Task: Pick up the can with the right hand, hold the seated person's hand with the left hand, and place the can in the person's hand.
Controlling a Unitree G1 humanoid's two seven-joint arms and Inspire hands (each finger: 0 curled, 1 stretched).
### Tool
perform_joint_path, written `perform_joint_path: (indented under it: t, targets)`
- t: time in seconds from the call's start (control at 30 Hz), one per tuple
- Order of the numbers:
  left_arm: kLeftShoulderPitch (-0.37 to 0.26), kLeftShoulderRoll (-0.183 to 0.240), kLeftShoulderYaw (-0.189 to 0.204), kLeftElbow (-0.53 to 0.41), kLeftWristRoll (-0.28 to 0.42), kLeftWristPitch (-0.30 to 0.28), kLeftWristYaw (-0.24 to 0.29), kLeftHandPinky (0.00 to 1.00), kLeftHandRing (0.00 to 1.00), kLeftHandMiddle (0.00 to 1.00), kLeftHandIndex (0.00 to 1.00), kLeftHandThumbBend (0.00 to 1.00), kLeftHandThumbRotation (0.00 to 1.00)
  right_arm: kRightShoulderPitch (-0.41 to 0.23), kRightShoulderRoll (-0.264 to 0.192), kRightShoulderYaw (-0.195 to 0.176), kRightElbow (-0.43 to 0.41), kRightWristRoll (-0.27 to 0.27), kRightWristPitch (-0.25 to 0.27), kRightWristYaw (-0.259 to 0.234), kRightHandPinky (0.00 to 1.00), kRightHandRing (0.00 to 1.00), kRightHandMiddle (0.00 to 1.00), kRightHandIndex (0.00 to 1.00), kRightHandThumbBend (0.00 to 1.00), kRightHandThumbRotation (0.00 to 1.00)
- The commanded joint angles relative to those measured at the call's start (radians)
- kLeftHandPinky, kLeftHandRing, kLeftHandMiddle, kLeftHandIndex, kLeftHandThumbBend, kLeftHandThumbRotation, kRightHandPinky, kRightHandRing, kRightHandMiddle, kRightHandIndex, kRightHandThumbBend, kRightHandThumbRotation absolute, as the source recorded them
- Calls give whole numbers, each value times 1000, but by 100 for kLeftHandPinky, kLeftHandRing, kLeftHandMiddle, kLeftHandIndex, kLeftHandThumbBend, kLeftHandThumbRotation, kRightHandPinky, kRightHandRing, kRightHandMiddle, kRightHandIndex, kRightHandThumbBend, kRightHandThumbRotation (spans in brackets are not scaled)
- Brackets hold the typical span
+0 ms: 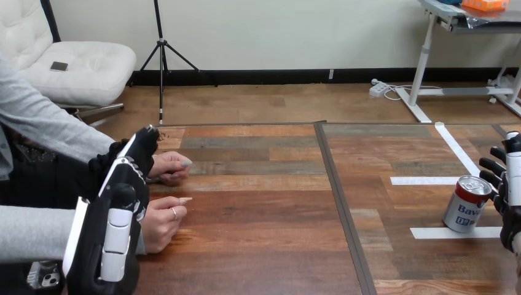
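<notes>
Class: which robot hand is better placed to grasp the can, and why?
Right. The right hand stands beside the can; the left hand is across the table, by the person's hands.

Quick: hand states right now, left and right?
Left hand: open; it is by the person's hands.
Right hand: open, beside the can, not holding it.

Robotics lab: white tape strips (456,233) mark out a wooden desk (264,246) shared by a seated person (37,120) and a robot's left hand (121,206) and right hand (510,184).
</notes>
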Motion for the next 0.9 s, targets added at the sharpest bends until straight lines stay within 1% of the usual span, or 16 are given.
perform_joint_path:
  t: [0.0,0.1,0.23,0.33,0.5,0.6,0.87]
  targets:
    - [-40,-6,8,-2,-11,-22,-7,100,96,93,89,65,96,-99,-5,5,-11,0,-13,9,89,91,87,90,98,100]
    - [-42,-4,9,-3,-13,-20,-8,100,96,93,89,65,95,-100,-3,5,-13,0,-11,8,89,90,87,90,97,100]
    - [-55,4,12,17,-34,-33,-33,100,96,94,90,63,94,-102,0,2,-13,4,-10,10,89,90,87,90,96,100]
    - [-58,3,16,22,-33,-40,-34,100,95,93,89,61,94,-101,-1,6,-12,-1,-11,6,88,90,87,90,96,100]
    - [-62,4,19,28,-32,-46,-36,100,95,92,88,61,94,-100,0,8,-10,-5,-11,2,88,89,86,90,96,100]
    - [-71,1,23,44,-31,-59,-36,100,95,92,88,62,95,-99,2,9,-10,-6,-14,-2,87,88,86,89,96,100]
    - [-58,-1,19,13,-12,-40,-14,100,95,92,87,63,95,-100,9,-7,-8,17,1,29,88,90,87,89,98,100]
